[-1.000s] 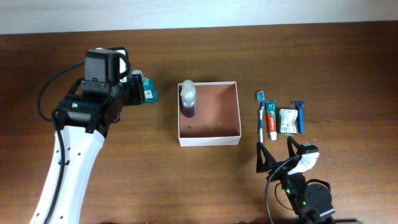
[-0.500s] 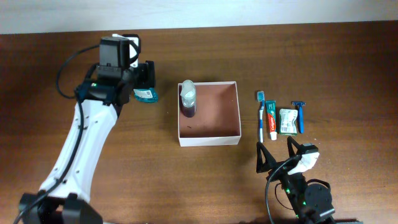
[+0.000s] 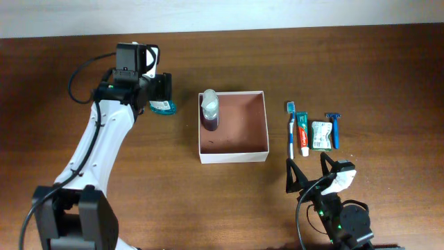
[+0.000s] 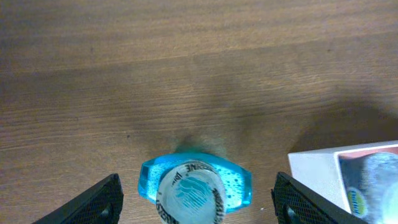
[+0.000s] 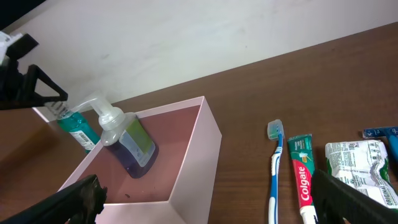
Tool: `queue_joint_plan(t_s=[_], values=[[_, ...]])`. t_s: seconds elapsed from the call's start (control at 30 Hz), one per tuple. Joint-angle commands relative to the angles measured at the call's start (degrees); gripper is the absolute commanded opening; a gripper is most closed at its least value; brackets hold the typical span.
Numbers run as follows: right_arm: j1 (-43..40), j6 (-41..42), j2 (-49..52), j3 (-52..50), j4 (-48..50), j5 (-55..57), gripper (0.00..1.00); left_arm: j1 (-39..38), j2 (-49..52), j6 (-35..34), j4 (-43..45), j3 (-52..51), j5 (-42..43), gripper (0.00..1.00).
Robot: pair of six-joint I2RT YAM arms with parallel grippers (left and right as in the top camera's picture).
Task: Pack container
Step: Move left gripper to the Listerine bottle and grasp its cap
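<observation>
The container, a square white-walled box with a reddish-brown floor, holds a pump bottle of purple liquid standing at its left side. Left of it a teal bottle stands upright on the table. My left gripper hovers over it, open. In the left wrist view the teal bottle sits between the fingers with a gap on each side. My right gripper is open and empty at the front right, facing the container.
Right of the container lie, side by side, a toothbrush, a toothpaste tube, a white-and-green packet and a blue razor. The table's back edge meets a pale wall.
My left arm has swung back and to the right, and its jaws have widened around the teal bottle. The right arm has not moved.
</observation>
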Motion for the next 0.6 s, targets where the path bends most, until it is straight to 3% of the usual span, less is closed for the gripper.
queue_joint_plan(t_s=[0.0, 0.17, 0.57], values=[[-0.35, -0.13, -0.44, -0.5, 0.07, 0.87, 0.98, 0.37, 1.16, 1.07, 0.24, 0.46, 0.28, 0.77], [-0.35, -0.13, -0.44, -0.5, 0.07, 0.87, 0.98, 0.37, 1.16, 1.05, -0.59, 0.46, 0.33, 0.67], [-0.35, -0.13, -0.44, -0.5, 0.07, 0.87, 0.98, 0.37, 1.16, 1.07, -0.79, 0.35, 0.26, 0.64]])
